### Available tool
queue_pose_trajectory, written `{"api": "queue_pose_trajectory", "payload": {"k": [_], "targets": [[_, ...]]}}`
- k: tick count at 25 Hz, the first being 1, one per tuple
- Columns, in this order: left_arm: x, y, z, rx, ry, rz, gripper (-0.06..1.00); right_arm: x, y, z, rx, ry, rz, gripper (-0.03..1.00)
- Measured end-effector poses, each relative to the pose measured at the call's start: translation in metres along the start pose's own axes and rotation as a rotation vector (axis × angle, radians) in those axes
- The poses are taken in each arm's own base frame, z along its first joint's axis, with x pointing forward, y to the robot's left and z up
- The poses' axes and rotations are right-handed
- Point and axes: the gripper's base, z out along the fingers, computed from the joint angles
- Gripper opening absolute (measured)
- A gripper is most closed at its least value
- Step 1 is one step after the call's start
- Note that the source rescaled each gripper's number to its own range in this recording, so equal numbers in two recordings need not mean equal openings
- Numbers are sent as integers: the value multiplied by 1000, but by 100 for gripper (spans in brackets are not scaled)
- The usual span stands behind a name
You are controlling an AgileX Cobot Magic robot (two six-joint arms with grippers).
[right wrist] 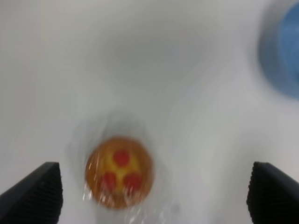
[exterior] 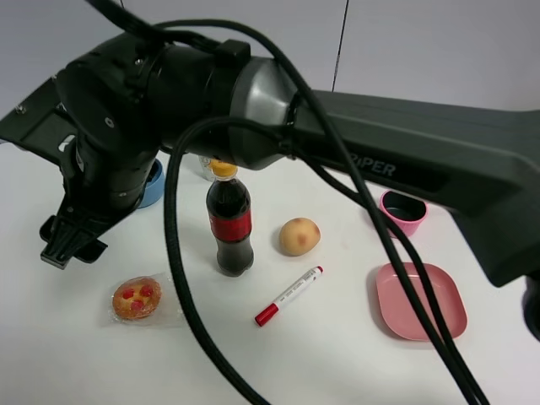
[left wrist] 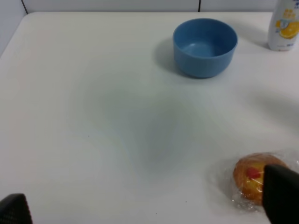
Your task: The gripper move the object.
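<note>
The object is a round golden-orange pastry with red spots in a clear wrapper, lying on the white table at the front left. My right arm reaches across from the right, and its black gripper hangs above the table, up and left of the object. In the blurred right wrist view the object lies below the wide-apart fingers of the open right gripper, untouched. My left gripper is open and holds nothing. The object lies well away from its raised fingertips.
A cola bottle stands mid-table, with a tan potato and a red marker to its right. A pink plate and pink cup sit further right. Behind the arm are a blue bowl and a white bottle.
</note>
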Motion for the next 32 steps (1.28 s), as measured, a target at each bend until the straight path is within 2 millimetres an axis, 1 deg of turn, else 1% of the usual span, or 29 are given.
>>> {"api": "queue_pose_trajectory", "payload": {"k": [4, 6, 8, 9, 13, 15, 17, 19, 21, 25, 27, 32], "targets": [[0, 0, 0, 0, 0, 0, 100, -7, -4, -5, 30, -74, 55, 61], [0, 0, 0, 0, 0, 0, 100, -7, -12, -6, 55, -88, 93, 61], [0, 0, 0, 0, 0, 0, 100, -6, -30, -9, 101, -105, 134, 61], [0, 0, 0, 0, 0, 0, 100, -4, -43, -11, 131, -106, 149, 61], [0, 0, 0, 0, 0, 0, 100, 12, -100, -20, 240, -100, 231, 61], [0, 0, 0, 0, 0, 0, 100, 22, -127, -29, 282, -91, 280, 61], [0, 0, 0, 0, 0, 0, 100, 33, -154, -43, 327, -87, 328, 61], [0, 0, 0, 0, 0, 0, 100, 42, -173, -55, 360, -74, 370, 61], [0, 0, 0, 0, 0, 0, 100, 53, -191, -72, 394, -59, 413, 61], [0, 0, 0, 0, 0, 0, 100, 69, -209, -99, 427, -7, 474, 61], [0, 0, 0, 0, 0, 0, 100, 78, -213, -110, 431, 46, 494, 61], [0, 0, 0, 0, 0, 0, 100, 113, -230, -150, 447, 220, 583, 61]]}}
